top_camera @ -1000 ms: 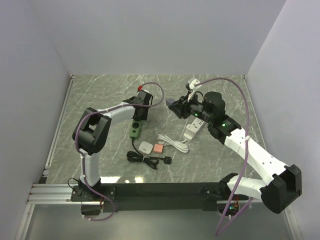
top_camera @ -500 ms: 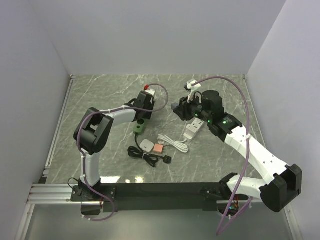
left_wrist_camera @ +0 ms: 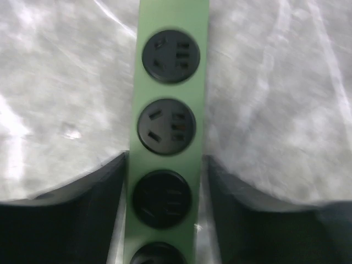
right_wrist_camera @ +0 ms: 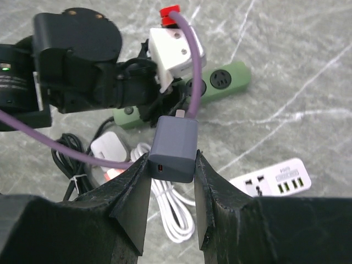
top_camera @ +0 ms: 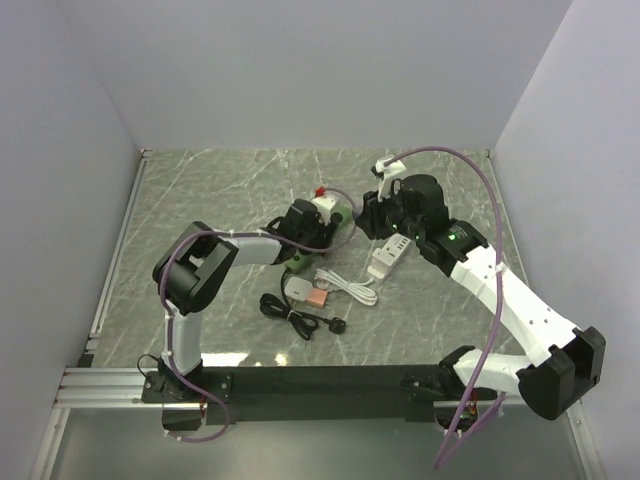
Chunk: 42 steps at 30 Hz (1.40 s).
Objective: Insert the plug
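A green power strip [left_wrist_camera: 168, 126] with round black sockets lies on the marble table, between my left gripper's [left_wrist_camera: 165, 203] fingers. In the top view the strip [top_camera: 337, 231] lies slanted near the table's middle, with the left gripper [top_camera: 315, 243] opening around it. My right gripper [right_wrist_camera: 171, 165] is shut on a grey-purple plug block [right_wrist_camera: 175, 147] and holds it above the table. It hangs just right of the strip in the top view [top_camera: 377, 212]. From the right wrist, the strip's free end [right_wrist_camera: 228, 80] shows beyond the plug, with two sockets visible.
A white power strip [top_camera: 388, 257] lies under the right arm. A coiled white cable [top_camera: 348, 285], a white adapter [top_camera: 297, 287], a pink piece [top_camera: 317, 297] and a black cord [top_camera: 300, 318] lie in front. Purple cables loop over both arms.
My left gripper has swung right toward the table's middle, dragging and turning the green strip with it. My right gripper, still holding the plug, has shifted slightly right.
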Tool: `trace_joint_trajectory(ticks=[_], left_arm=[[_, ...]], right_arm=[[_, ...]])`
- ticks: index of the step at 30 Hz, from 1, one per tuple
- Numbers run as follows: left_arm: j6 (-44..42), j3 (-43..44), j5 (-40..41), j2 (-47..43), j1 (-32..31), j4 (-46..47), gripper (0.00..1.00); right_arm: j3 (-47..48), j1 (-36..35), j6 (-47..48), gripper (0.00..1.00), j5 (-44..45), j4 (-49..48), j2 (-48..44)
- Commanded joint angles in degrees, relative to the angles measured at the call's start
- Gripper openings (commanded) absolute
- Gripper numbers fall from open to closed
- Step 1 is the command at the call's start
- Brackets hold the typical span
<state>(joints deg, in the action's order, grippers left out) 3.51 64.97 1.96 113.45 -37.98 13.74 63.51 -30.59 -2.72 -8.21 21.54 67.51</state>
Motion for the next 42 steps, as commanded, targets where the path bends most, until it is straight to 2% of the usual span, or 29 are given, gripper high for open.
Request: trace_joint_trajectory(ticks=[1, 4, 8, 13, 22, 26, 31, 37, 42], left_arm=[[4.5, -3.1, -8.9, -2.8, -2.8, 1.2, 0.7], [5.0, -4.8, -8.1, -5.8, -2.8, 3.1, 0.82], [6.7, -7.4, -5.1, -9.8, -2.1, 4.5, 0.84], [9.8, -12.2, -2.8, -15.8, 2.2, 5.3, 0.85], [11.9, -20.2, -2.1, -17.5, 4.2, 9.1, 0.85], [12.7, -24.2, -3.1, -19.2, 4.2, 11.6, 0.85], [13.2, -25.8, -3.8, -21.0, 4.2, 12.6, 0.85], [13.7, -27.7, -5.2, -21.4, 4.2, 14.4, 0.84], [14.3, -28.8, -7.8, -21.0, 4.2, 16.9, 0.84]], right_arm=[[3.0, 0.0, -1.2, 0.0, 2.1, 3.2, 0.0], [3.9, 0.0, -2.0, 0.0, 3.5, 5.4, -1.1], [5.1, 0.2, -2.5, 0.0, 5.4, 8.2, -3.0], [7.1, 0.8, -6.2, 0.0, 7.5, 9.6, -0.5], [12.1, 1.0, -17.0, 0.0, 3.6, 8.9, 13.3], [17.4, 1.1, -21.4, 0.0, 5.3, 10.5, 21.0], [22.3, 1.0, -28.4, 0.0, 8.1, 11.8, 26.1], [28.9, 1.1, -35.6, 0.0, 13.7, 17.7, 32.1], [37.5, 1.2, -40.4, 0.0, 17.5, 29.5, 39.5]])
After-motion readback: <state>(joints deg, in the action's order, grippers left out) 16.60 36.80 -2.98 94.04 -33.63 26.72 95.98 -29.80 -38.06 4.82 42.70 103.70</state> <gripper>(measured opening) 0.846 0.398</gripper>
